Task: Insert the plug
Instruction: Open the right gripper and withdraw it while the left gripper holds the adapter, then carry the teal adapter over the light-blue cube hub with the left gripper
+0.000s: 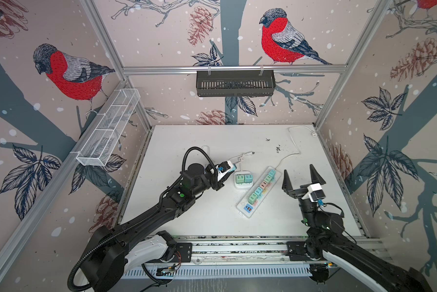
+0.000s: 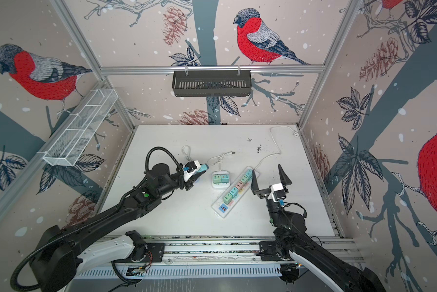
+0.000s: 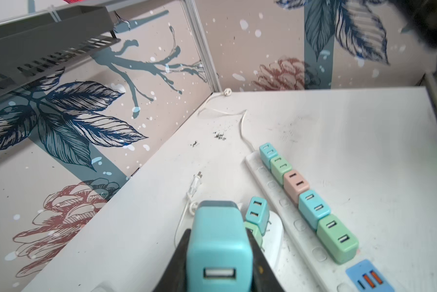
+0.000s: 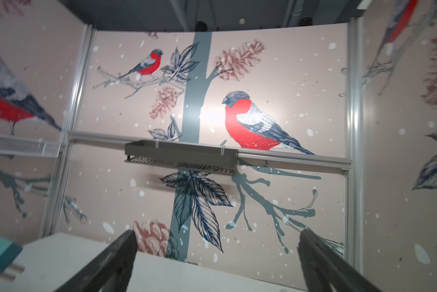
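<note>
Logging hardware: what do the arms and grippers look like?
The left arm and right arm are black with white base links and green dots. A corrugated black hose loops along the left one. The left gripper and right gripper have black tapered fingers, white camera blocks, blue connectors.

Eight charger plugs [image 3: 218,250], two power strips [image 1: 245,212], two wall baskets [image 1: 235,83], two robot arms [image 1: 146,217]
</note>
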